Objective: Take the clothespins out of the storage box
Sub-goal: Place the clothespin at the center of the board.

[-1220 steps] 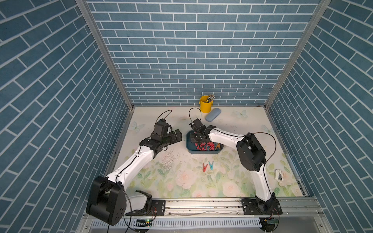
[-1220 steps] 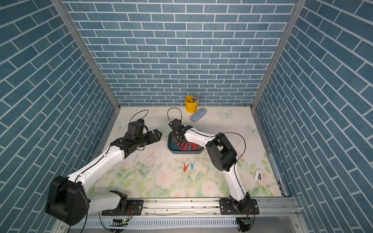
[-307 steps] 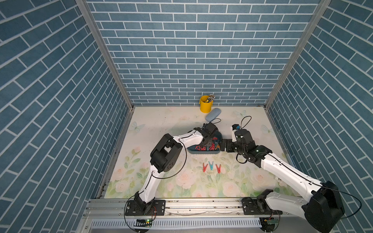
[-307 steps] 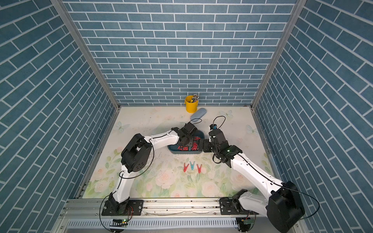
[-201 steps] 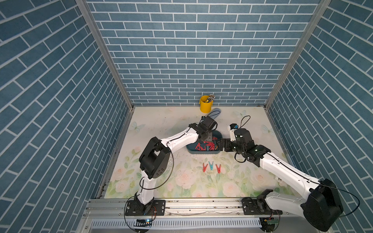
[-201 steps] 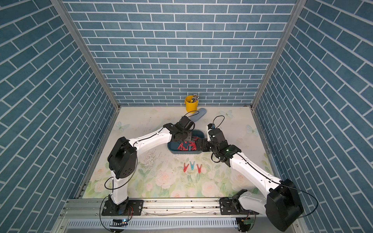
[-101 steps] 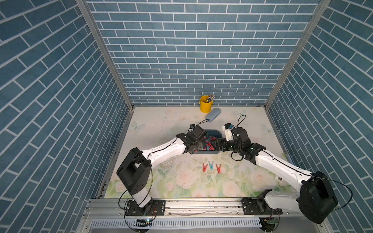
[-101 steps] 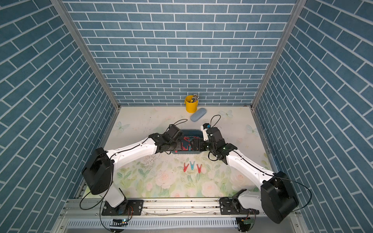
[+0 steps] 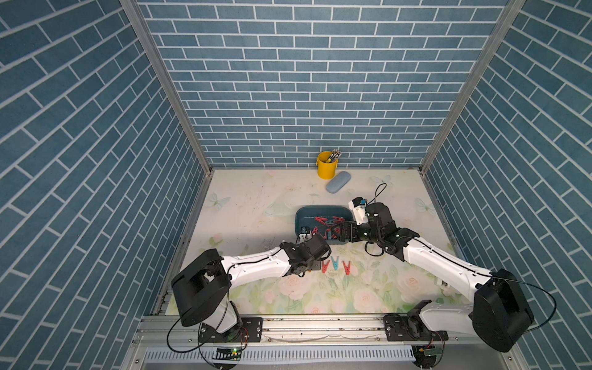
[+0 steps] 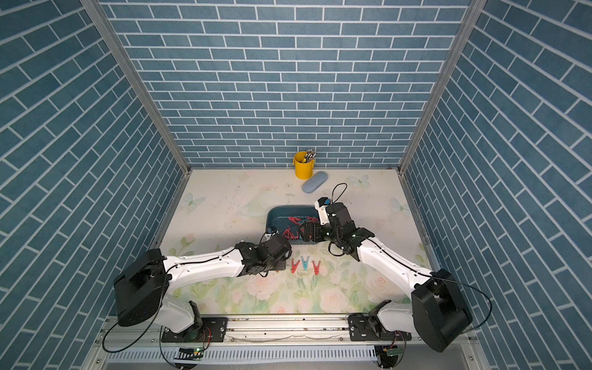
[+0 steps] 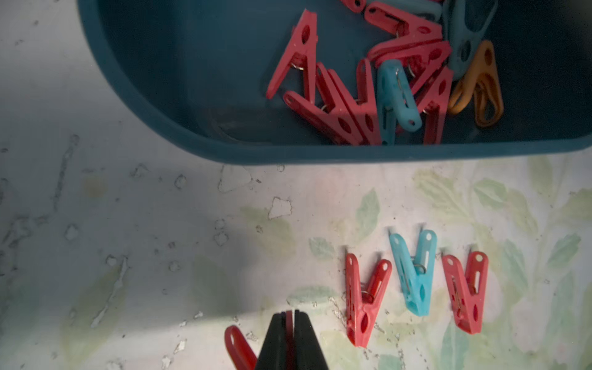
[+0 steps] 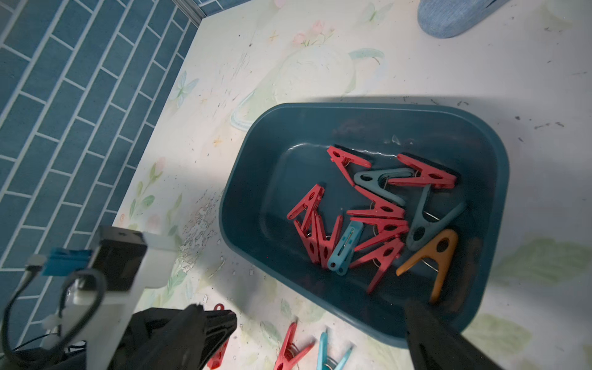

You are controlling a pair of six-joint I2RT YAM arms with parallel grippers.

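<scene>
L pincer [image 11: 287,317] clamped tight on a red clothespin [image 11: 238,346], low over the desk [image 11: 128,240], just at 9 o'clock of the row of 3 pins [image 11: 413,282] (red, lt blue, red) already out. Prob. reason: the drop spot extends that row. Its pins lie side by side, legs all the same way. Row sits at 6 o'clock of the storage box [image 9: 299,215], near the rim, not touching.

R pincer [image 9: 339,231]: jaws wide apart, nothing in them, hanging over the box's 4 o'clock corner. Looks lined up for the next pick while L unloads, so the arms don't cross.

Rest of the clothespins [image 12: 378,211] are in the box, heaped toward its 3 o'clock half & overlapping; 9 o'clock end bare. A-shaped plastic clips w/ wire springs: mostly red, a few teal/lt blue, one orange pin [image 12: 432,256] at the heap edge nearest R pincer. Heap is tangled, so a single-pin grab looks fiddly; the orange pin lies freest, IMO.
</scene>
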